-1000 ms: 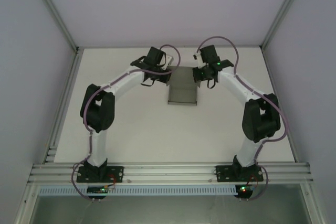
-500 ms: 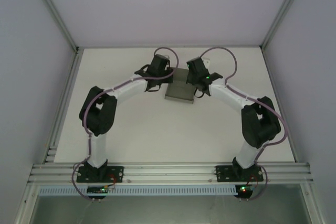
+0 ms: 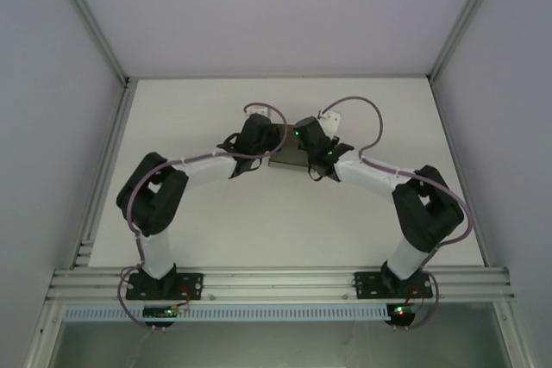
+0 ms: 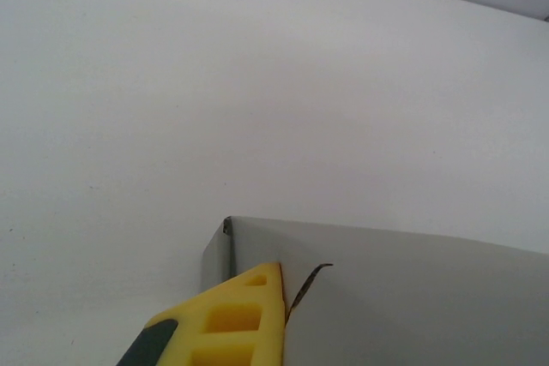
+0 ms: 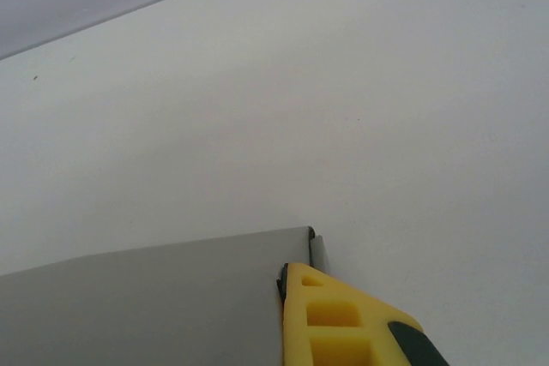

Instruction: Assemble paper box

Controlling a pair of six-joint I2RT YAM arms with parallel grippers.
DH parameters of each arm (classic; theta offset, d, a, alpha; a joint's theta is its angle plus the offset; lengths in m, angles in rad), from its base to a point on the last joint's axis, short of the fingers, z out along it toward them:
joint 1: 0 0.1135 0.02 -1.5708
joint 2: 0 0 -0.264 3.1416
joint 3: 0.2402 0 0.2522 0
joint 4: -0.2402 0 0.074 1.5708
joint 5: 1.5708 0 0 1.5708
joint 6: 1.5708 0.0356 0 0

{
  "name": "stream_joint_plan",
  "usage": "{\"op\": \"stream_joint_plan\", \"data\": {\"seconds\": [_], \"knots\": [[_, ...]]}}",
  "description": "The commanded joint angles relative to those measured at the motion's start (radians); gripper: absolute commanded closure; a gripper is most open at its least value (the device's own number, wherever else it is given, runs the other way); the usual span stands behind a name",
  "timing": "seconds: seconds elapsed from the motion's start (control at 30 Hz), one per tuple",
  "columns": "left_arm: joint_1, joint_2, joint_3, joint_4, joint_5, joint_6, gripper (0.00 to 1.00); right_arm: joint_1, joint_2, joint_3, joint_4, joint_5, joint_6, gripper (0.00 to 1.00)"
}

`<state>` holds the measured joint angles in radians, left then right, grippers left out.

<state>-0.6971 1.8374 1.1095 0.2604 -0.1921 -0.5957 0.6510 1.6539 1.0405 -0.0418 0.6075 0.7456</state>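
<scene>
From above, both arms bent inward to the middle of the flat white table [image 3: 285, 221]. There the left gripper [image 3: 272, 154] and right gripper [image 3: 305, 159] nearly met over the paper box [image 3: 289, 162], a piece of thin plain grey card. From that height the black wrist heads covered most of it, leaving a dark sliver between them.

The left wrist camera gave what the overhead could not: one yellow moulded finger [image 4: 244, 315] lay against the paper box [image 4: 412, 297] at its corner, with a short folded wall and a curled card edge beside it. The right wrist camera showed the mirror case, a yellow finger [image 5: 343, 315] at the opposite corner of the card [image 5: 146, 306]. Each claw was clamped together on the card's edge.
</scene>
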Motion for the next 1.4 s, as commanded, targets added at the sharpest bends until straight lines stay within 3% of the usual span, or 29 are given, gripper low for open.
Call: {"op": "stream_joint_plan", "data": {"seconds": [0.0, 0.07, 0.3, 0.4, 0.57, 0.6, 0.63, 0.67, 0.83, 0.93, 1.03, 1.23, 1.37], "knots": [[-0.048, -0.020, -0.089, -0.071, 0.044, -0.018, 0.98, 0.025, -0.015, -0.091, 0.070, 0.057, 0.017, 1.00], [-0.053, -0.037, -0.134, -0.064, 0.026, 0.014, 0.93, 0.034, -0.027, -0.156, 0.148, 0.072, -0.035, 1.00], [-0.074, -0.076, -0.239, 0.017, 0.038, 0.046, 0.91, 0.067, -0.051, -0.292, 0.336, 0.086, -0.172, 1.00], [-0.087, -0.112, -0.254, 0.016, 0.019, 0.047, 0.80, 0.076, -0.054, -0.298, 0.346, 0.093, -0.195, 1.00], [-0.089, -0.240, -0.257, -0.082, -0.006, 0.082, 0.40, 0.081, -0.070, -0.303, 0.336, 0.073, -0.231, 1.00], [-0.088, -0.266, -0.243, -0.117, 0.001, 0.099, 0.26, 0.079, -0.072, -0.303, 0.328, 0.056, -0.237, 1.00], [-0.090, -0.291, -0.231, -0.159, 0.010, 0.120, 0.05, 0.078, -0.072, -0.303, 0.328, 0.051, -0.244, 1.00], [-0.091, -0.320, -0.210, -0.205, 0.027, 0.143, 0.00, 0.079, -0.074, -0.303, 0.330, 0.051, -0.253, 1.00], [-0.038, -0.401, -0.079, -0.442, 0.001, 0.145, 0.01, 0.076, -0.064, -0.304, 0.350, 0.023, -0.302, 1.00], [0.069, -0.353, 0.017, -0.499, 0.147, 0.128, 0.01, 0.073, -0.059, -0.298, 0.340, 0.025, -0.332, 1.00], [0.153, -0.248, 0.103, -0.446, 0.349, 0.144, 0.01, 0.067, -0.059, -0.301, 0.342, 0.011, -0.355, 1.00], [0.259, 0.062, 0.381, -0.503, 0.611, 0.156, 0.00, 0.058, -0.038, -0.294, 0.363, -0.038, -0.396, 1.00], [0.301, 0.229, 0.507, -0.498, 0.887, 0.128, 0.01, 0.057, -0.022, -0.283, 0.352, -0.022, -0.406, 1.00]]}}
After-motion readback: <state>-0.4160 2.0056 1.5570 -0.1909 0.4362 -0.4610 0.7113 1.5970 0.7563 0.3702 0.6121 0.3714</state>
